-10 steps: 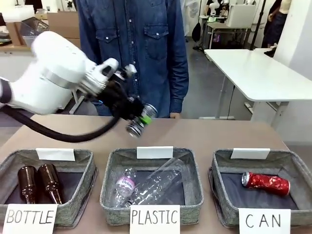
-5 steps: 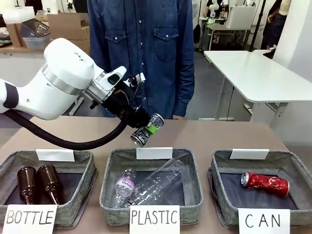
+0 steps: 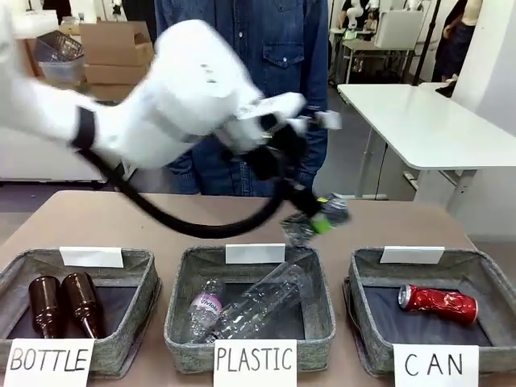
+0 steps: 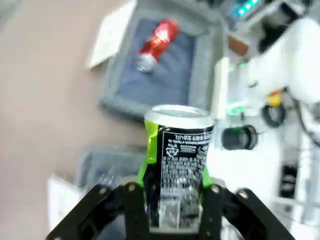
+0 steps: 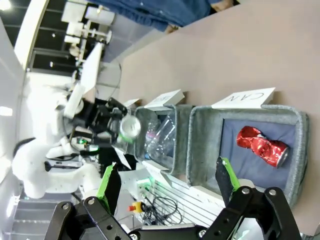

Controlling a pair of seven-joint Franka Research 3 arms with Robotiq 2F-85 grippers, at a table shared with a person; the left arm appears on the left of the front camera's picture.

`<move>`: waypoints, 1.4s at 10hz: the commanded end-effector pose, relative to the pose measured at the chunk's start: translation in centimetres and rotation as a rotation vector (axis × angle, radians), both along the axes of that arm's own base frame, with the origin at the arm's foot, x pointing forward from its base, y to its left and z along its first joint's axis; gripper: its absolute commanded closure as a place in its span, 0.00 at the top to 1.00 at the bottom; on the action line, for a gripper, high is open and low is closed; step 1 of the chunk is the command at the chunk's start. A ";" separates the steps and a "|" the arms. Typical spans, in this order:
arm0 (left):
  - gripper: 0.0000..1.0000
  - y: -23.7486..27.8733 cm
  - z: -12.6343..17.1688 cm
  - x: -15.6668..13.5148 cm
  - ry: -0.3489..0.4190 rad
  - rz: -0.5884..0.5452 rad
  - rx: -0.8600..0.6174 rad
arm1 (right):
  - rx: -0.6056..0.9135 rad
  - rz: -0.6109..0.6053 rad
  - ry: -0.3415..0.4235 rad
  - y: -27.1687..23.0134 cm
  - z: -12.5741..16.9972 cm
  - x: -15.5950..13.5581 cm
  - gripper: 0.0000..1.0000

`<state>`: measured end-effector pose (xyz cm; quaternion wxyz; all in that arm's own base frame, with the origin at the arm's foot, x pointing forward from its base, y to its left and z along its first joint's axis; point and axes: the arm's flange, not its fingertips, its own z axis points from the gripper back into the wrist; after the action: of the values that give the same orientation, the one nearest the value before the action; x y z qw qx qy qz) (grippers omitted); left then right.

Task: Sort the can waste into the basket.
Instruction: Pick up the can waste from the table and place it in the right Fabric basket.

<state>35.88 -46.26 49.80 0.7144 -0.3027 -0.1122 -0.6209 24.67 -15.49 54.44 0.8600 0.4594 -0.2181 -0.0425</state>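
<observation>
Our left tool [image 4: 172,195] is clamped on the dark can [image 4: 178,160], green pads on both sides, silver end pointing away from the wrist. In the front view the can [image 3: 317,218] hangs in the air above the back edge of the PLASTIC basket [image 3: 182,310], between it and the CAN basket [image 3: 364,314], and it is blurred, so we cannot tell its exact tilt. Main risk in our judgement: letting go too soon would drop the can into the plastic bin or onto the surface [image 3: 121,222] between the baskets; it also sits high, so it could bounce off the fabric rim or off the red can [image 3: 438,303]. Our right tool [image 5: 167,186] has its jaws spread wide with nothing between them, looking down at the baskets. Contents: the CAN basket holds the crushed red can lying on its side, the PLASTIC basket holds clear bottles [image 3: 242,310], and the BOTTLE basket [image 3: 143,274] holds two brown bottles [image 3: 64,302]. A person [image 3: 242,48] in a denim shirt stands at the far side.
</observation>
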 end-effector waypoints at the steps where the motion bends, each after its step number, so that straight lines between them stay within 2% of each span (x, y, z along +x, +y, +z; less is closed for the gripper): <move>1: 0.41 -6.3 -0.5 2.8 -0.061 -0.168 0.084 | -0.001 0.009 -0.013 0.0 0.0 -0.1 1.00; 2: 0.41 -8.8 -1.8 3.2 -0.024 -0.227 0.087 | -0.001 0.009 -0.013 0.0 0.0 -0.1 1.00; 3: 0.41 -11.1 -3.0 3.1 -0.031 -0.253 0.061 | -0.001 0.009 -0.013 0.0 0.0 -0.1 1.00; 4: 0.41 -13.0 -3.8 2.8 -0.078 -0.273 0.020 | -0.001 0.009 -0.013 0.0 0.0 -0.1 1.00; 5: 0.41 -14.3 -4.0 2.8 -0.077 -0.305 -0.003 | -0.001 0.009 -0.013 0.0 0.0 -0.1 1.00; 8: 0.41 -16.2 -4.6 2.8 -0.019 -0.344 0.021 | -0.001 0.009 -0.013 0.0 0.0 -0.1 1.00; 10: 0.41 -16.4 -4.7 2.8 -0.044 -0.333 0.026 | -0.001 0.009 -0.013 0.0 0.0 -0.1 1.00; 11: 0.41 -16.6 -4.9 3.1 -0.030 -0.346 0.025 | -0.001 0.009 -0.013 0.0 0.0 -0.1 1.00; 12: 0.57 -16.9 -5.1 3.4 -0.035 -0.355 0.041 | -0.001 0.009 -0.013 0.0 0.0 -0.1 1.00; 13: 0.99 -17.1 -5.1 3.4 -0.040 -0.367 0.049 | -0.001 0.009 -0.013 0.0 0.0 -0.1 1.00; 14: 1.00 -17.1 -5.0 3.4 -0.041 -0.369 0.051 | -0.001 0.009 -0.013 0.0 0.0 -0.1 1.00</move>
<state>38.65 -62.39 43.96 0.5930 -0.3006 -0.0606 -0.7445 24.67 -15.50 54.44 0.8600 0.4594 -0.2181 -0.0425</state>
